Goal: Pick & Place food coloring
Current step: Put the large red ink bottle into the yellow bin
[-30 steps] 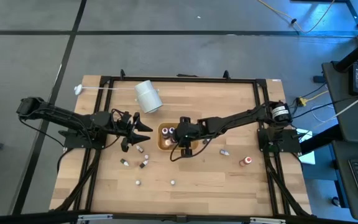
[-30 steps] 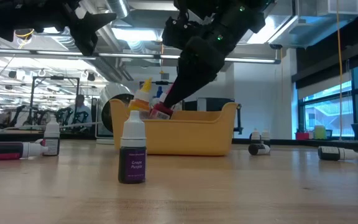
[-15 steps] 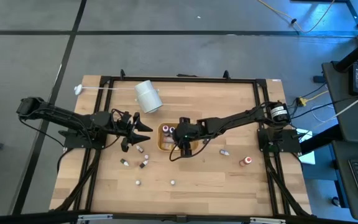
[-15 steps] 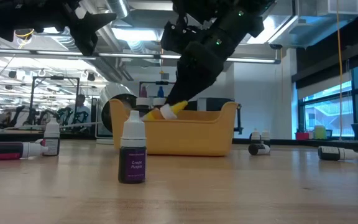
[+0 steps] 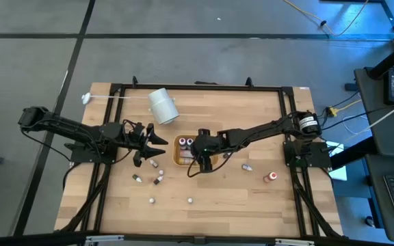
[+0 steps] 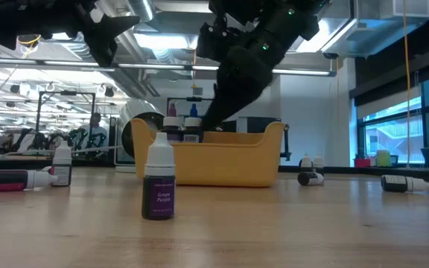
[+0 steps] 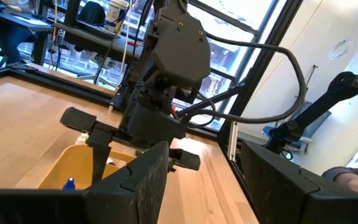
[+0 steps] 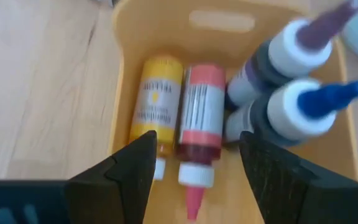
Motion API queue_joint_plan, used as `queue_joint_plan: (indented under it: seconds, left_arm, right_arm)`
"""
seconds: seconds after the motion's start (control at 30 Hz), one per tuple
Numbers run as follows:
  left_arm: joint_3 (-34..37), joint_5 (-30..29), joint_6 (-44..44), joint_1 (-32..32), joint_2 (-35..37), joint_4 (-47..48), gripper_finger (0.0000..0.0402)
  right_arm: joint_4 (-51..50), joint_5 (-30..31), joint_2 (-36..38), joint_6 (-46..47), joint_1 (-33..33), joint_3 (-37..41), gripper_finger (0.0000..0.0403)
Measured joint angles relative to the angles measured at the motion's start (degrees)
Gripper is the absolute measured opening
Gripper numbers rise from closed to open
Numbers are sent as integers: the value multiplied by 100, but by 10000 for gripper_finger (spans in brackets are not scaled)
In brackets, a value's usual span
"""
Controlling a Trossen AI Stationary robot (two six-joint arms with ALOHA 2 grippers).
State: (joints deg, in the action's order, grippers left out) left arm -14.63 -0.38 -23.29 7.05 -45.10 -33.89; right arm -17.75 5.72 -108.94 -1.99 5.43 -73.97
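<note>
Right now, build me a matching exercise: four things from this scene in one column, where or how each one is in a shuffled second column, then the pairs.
1. red bottle
2. purple bottle
3. white cylinder
4. right end effector

A. standing upright on the table, outside the tray
B. open above the orange tray
C. lying in the tray beside the yellow bottle
D. lying on its side near the table's far edge

Pairs: 1-C, 2-A, 3-D, 4-B

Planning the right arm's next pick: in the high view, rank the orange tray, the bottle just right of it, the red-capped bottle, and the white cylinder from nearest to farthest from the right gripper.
From the right gripper:
1. Orange tray, directly beneath.
2. Bottle, right of tray.
3. White cylinder, table's far side.
4. Red-capped bottle, near right edge.
The middle two are nearly tied.
</note>
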Motion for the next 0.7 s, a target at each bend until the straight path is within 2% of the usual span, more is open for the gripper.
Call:
queue_joint_plan:
  seconds: [0.23,0.5,0.7]
  left_arm:
    - [0,0,4,1,0,52,196]
    - [0,0,1,1,0,65,196]
    - [0,0,-2,2,0,71,196]
  right_arm:
    - [-370,17,10,2,0,4,232]
    - [-228,22,-254,-118,-25,4,232]
    - [-230,364,-420,-203,-28,9,223]
